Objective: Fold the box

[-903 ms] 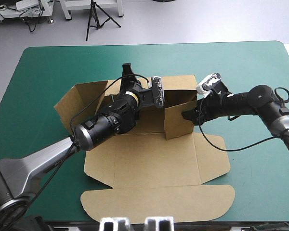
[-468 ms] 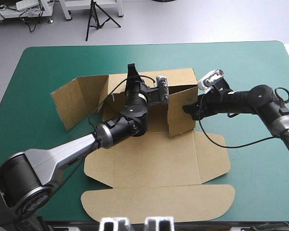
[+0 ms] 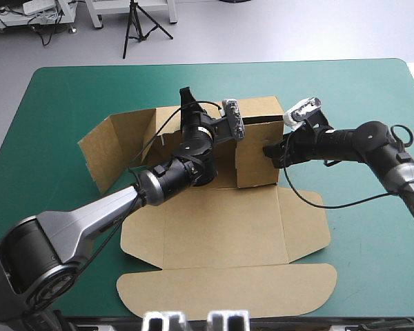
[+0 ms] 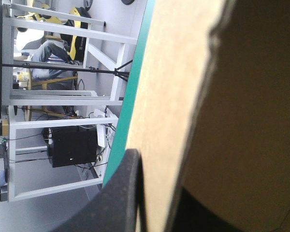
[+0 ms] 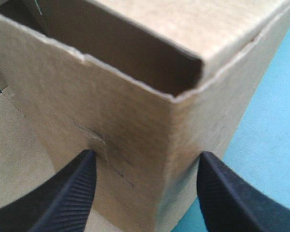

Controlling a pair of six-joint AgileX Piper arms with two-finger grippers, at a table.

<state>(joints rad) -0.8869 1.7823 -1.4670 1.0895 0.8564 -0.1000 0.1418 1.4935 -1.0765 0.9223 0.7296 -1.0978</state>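
Pinching the box (image 3: 221, 238) back wall in my left gripper (image 4: 157, 208) to hold it upright, I guess; right gripper (image 5: 146, 157) is spread open, straddling the corner to square it.

Floor (image 3: 276, 31): pale grey, bare beyond the counter's far edge;
Counter (image 3: 372, 269): teal-green cover, far corners rounded;
Tripod (image 3: 134, 34): black, standing on the floor past the far edge;
Furniture: white metal frame (image 3: 96, 14) beside the tripod; cables (image 3: 45, 31) beneath

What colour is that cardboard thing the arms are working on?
The box is plain brown, no print; the high view shows it best.
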